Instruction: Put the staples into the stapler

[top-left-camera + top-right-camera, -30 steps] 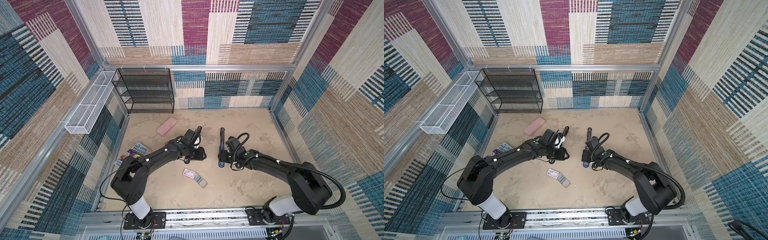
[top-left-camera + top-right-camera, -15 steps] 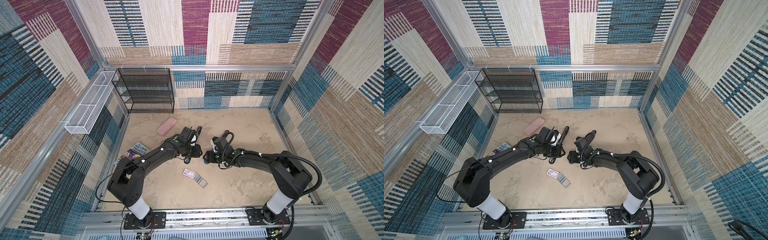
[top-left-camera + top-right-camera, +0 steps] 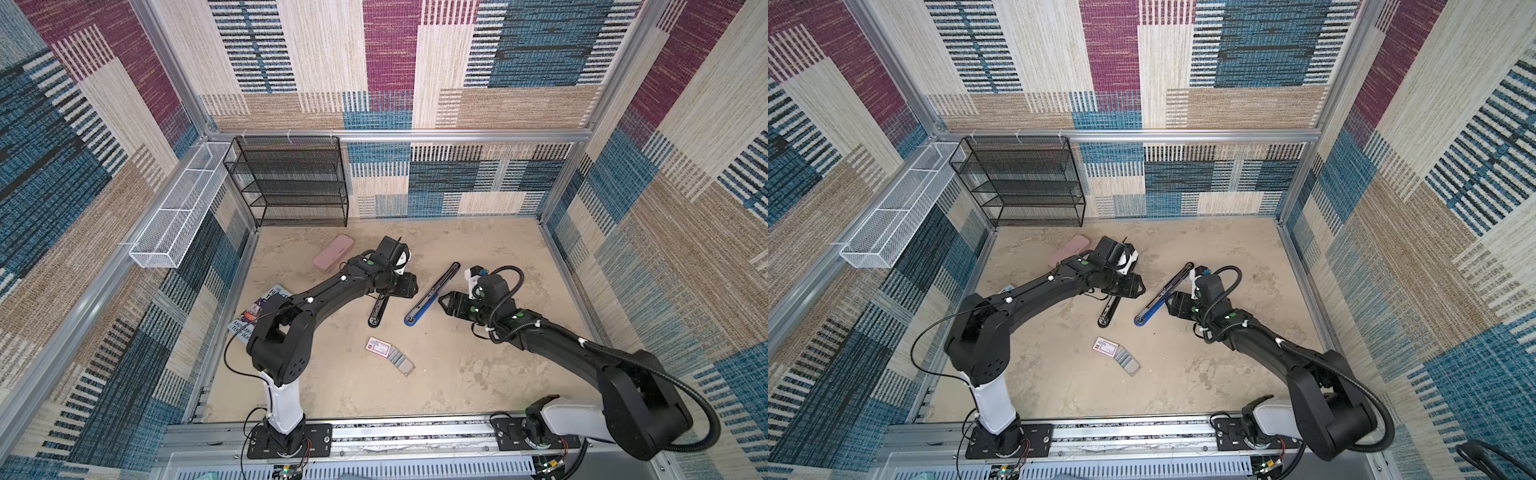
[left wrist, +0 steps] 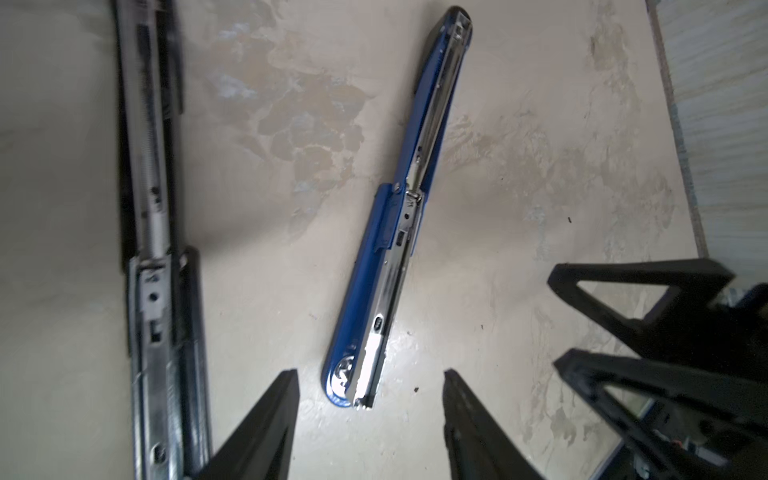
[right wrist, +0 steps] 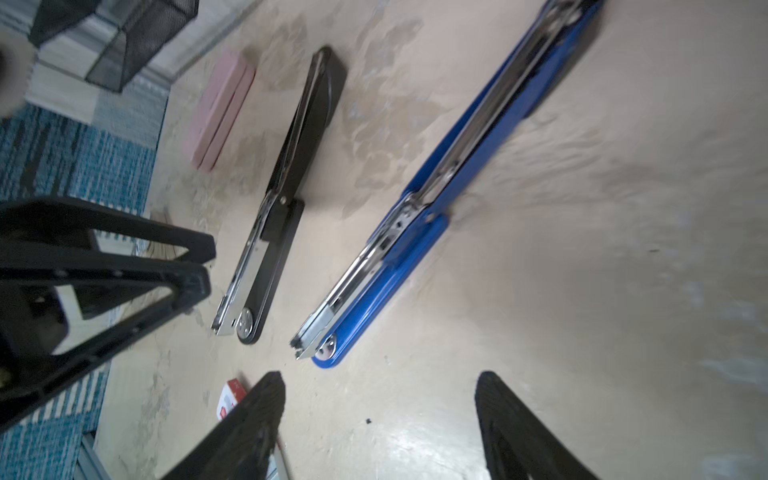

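Observation:
Two staplers lie folded open flat on the floor in both top views: a black stapler (image 3: 377,312) and a blue stapler (image 3: 432,293) with its metal channel facing up. The staples (image 3: 400,360), grey strips in a row, rest beside their white box with a red edge (image 3: 378,345), nearer the front. My left gripper (image 3: 409,287) hovers open over the black stapler's far half, nothing between its fingers. Just right of the blue stapler is my right gripper (image 3: 445,304), open and empty. In the left wrist view the blue stapler (image 4: 399,216) points at the left gripper (image 4: 369,376).
A pink oblong case (image 3: 332,257) lies behind the left arm. A black wire shelf (image 3: 291,183) stands at the back left, with a white wire basket (image 3: 178,212) on the left wall. A book (image 3: 259,311) lies by the left wall.
Both grippers have opened wider. The right arm, which had reached towards the middle, has drawn back right. The blue stapler now lies slanted, and the black stapler's near end shows in front of the left gripper.

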Available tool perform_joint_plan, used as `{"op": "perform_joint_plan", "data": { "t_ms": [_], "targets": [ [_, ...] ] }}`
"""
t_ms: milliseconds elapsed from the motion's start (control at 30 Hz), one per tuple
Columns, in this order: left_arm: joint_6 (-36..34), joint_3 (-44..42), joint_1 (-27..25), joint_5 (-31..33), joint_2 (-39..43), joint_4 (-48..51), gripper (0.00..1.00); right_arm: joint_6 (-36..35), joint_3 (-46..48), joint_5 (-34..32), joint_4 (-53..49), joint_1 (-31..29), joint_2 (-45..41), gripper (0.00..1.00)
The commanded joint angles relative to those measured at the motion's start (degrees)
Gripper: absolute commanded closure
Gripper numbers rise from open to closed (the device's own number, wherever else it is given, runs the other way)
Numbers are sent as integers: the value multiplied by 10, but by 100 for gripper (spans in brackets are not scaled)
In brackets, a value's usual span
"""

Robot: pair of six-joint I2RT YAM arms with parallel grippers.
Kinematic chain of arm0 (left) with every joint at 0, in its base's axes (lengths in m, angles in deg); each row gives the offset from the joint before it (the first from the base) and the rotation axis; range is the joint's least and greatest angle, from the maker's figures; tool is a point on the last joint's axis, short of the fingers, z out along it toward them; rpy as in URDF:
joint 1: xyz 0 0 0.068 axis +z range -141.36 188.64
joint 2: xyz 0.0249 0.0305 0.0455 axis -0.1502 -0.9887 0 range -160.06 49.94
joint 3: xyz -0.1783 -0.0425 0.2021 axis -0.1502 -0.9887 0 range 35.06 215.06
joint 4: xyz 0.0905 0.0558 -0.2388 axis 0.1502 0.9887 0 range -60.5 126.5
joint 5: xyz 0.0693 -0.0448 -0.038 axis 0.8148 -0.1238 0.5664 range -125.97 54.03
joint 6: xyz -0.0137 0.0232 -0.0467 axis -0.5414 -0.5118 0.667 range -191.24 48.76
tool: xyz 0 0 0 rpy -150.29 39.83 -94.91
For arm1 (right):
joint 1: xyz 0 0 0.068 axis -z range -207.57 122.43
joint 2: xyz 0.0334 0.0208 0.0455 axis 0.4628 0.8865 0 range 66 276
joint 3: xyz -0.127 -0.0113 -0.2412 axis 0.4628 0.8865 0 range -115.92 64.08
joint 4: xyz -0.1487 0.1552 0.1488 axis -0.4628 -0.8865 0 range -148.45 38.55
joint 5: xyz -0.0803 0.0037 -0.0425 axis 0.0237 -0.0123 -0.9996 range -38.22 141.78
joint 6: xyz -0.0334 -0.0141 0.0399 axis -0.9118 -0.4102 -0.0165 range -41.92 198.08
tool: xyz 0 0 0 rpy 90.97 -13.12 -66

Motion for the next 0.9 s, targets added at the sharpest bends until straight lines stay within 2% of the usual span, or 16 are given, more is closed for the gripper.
{"op": "perform_joint_plan", "data": {
  "t_ms": [0, 300, 533, 700, 867],
  "targets": [
    [-42, 80, -11, -24, -69, 26, 41, 4, 20, 9, -9, 45, -36, 20],
    [-93, 338, -42, 20, -260, 113, 40, 14, 56, 48, 21, 126, -48, 20],
    [-129, 507, -52, 56, -380, 189, 40, 13, 66, 67, 44, 158, -32, 20],
    [-131, 546, -55, 53, -415, 195, 44, 23, 73, 86, 72, 182, -25, 20],
    [-142, 544, -63, 50, -420, 196, 53, 37, 80, 125, 122, 205, 4, 19]
  ]
}}
